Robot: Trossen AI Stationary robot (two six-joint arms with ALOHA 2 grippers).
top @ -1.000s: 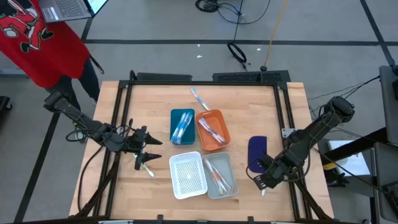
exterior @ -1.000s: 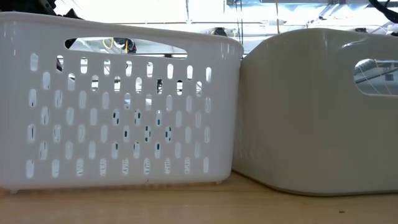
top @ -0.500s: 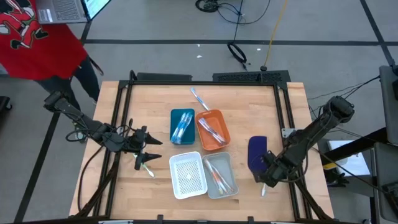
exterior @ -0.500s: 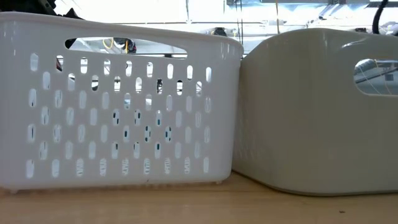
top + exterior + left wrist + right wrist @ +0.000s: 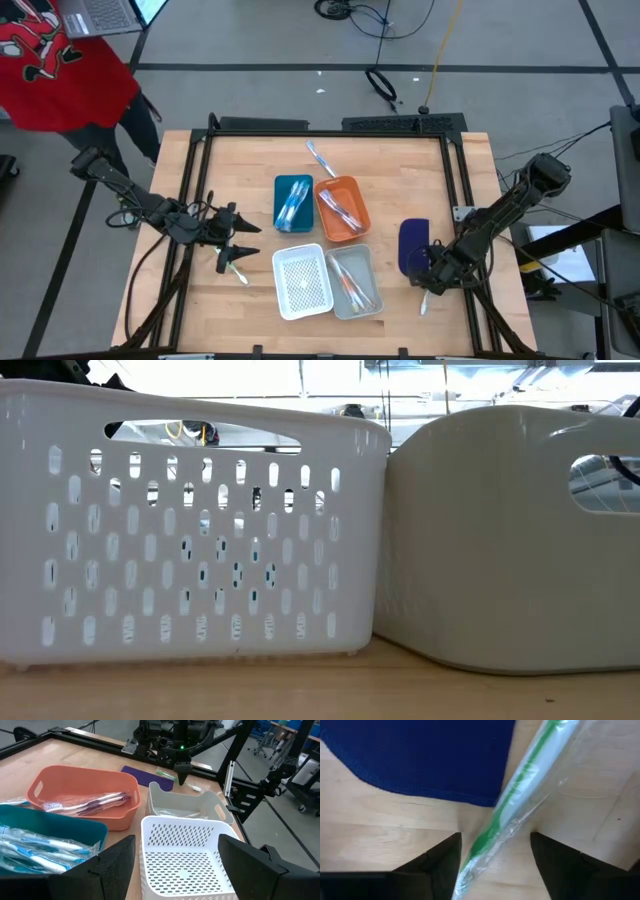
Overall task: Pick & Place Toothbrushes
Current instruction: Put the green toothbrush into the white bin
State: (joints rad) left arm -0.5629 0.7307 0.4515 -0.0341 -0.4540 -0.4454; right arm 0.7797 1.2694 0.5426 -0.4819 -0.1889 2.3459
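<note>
Toothbrush (image 5: pixel 520 790): green, wrapped, lying beside dark blue piece (image 5: pixel 420 755)
Right gripper (image 5: pixel 428 283): spread wide astride it, not gripping
Left gripper (image 5: pixel 243 252): spread, empty

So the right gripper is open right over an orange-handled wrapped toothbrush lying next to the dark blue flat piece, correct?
Not quite: the toothbrush is green-handled, not orange, as the right wrist view shows. The rest holds: the right gripper is open right over it, it is in a clear wrapper, and it lies next to the dark blue flat piece.
</note>
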